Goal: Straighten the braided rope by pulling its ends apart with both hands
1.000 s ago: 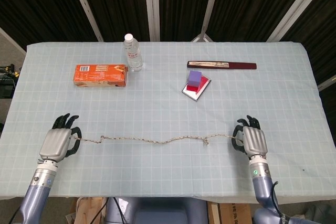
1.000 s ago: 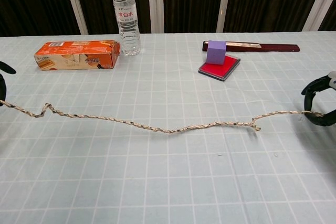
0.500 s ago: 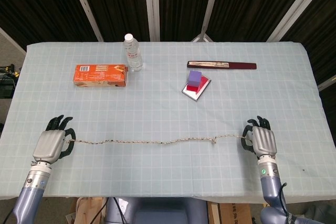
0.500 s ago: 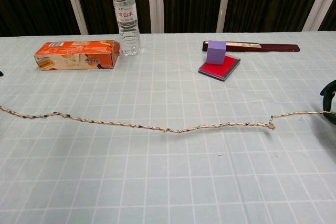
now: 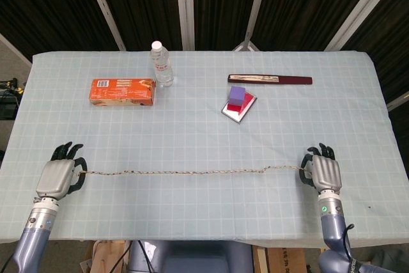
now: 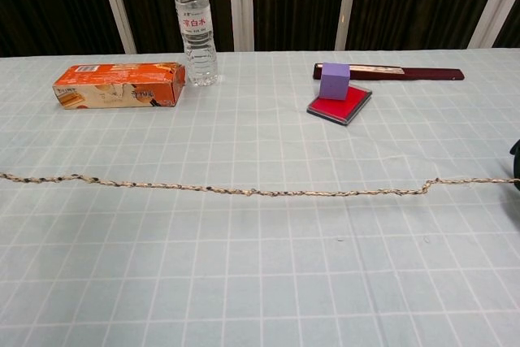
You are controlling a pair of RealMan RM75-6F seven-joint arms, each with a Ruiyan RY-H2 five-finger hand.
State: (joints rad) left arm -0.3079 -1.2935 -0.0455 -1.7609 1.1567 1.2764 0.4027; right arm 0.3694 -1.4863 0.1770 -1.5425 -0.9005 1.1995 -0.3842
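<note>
While your left hand pinches one end of the braided rope and your right hand pinches the other, it lies almost straight on the table between them, with one small kink near the right hand. Well beyond the rope from both hands: orange box, water bottle, purple cube on a red pad, dark flat case.
</note>
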